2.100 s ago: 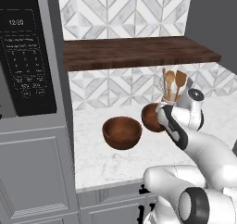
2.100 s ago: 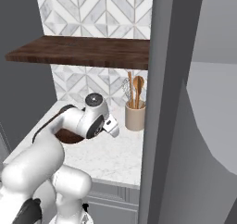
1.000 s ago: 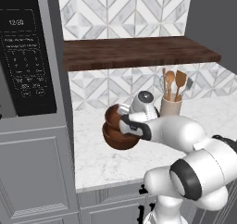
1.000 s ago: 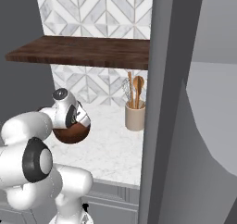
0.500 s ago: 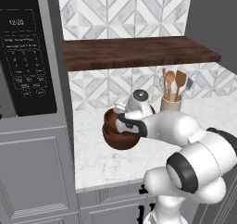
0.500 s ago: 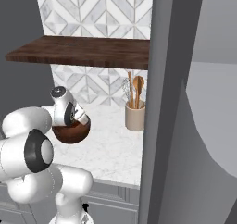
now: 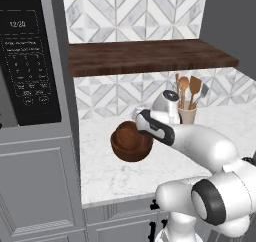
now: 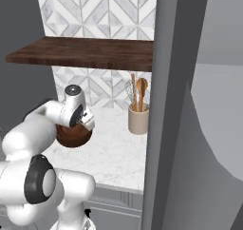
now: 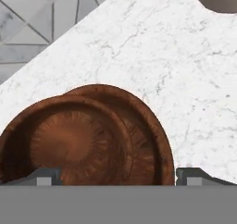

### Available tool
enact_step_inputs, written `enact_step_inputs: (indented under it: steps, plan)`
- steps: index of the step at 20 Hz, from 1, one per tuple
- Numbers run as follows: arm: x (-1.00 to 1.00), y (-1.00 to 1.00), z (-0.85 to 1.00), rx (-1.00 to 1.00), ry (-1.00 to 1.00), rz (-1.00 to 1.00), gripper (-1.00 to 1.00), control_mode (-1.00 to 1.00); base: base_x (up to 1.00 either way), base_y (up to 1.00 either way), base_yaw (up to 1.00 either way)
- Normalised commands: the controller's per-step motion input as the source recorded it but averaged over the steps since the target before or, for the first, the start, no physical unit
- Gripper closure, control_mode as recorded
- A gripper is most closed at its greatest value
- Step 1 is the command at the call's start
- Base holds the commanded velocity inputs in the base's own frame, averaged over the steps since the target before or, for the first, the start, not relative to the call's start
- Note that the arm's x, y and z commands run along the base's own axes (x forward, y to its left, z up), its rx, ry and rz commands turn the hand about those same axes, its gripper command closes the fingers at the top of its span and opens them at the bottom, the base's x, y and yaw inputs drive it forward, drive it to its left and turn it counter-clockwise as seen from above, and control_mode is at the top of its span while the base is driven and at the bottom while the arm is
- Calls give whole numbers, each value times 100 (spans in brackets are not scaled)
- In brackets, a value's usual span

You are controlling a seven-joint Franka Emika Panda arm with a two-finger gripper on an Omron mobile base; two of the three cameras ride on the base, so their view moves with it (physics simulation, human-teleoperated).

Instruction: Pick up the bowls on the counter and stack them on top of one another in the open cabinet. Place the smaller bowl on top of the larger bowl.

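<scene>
The larger bowl (image 7: pixel 133 152) sits on the white marble counter (image 7: pixel 112 178). The smaller bowl (image 7: pixel 127 133) lies tilted in it, overlapping its left side in the hand view, where the smaller bowl (image 9: pixel 69 142) is nearer than the larger bowl (image 9: pixel 152 144). My gripper (image 7: pixel 136 125) hovers just above them, open, with its fingertips (image 9: pixel 46 176) wide apart and nothing pinched between them. From the right, the bowls (image 8: pixel 73 135) sit partly hidden behind my hand (image 8: pixel 85 121). The dark wooden shelf (image 7: pixel 150 57) runs above, bare.
A beige utensil crock (image 7: pixel 187 115) with wooden spoons stands at the back right of the counter, close behind my wrist. A black microwave (image 7: pixel 30 61) in a grey tall unit borders the left. A tall grey panel (image 8: pixel 171 105) walls off the right.
Over two seconds my hand swung left from beside the crock to the larger bowl, and the smaller bowl came with it. In the last half second the hand shifted slightly right; the smaller bowl settled into the larger one.
</scene>
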Motion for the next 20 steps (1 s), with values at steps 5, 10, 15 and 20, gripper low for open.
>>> enact_step_inputs:
  steps: [5,10,15,20]
  plan:
    - [2,0,-39,0,20,4,-100,-100,0,0,0]
    - [0,1,-58,-4,20,5,-100,-100,0,0,0]
    - [0,17,-47,-4,9,5,-100,-100,0,0,0]
    - [0,18,-52,-4,3,4,100,-100,0,0,0]
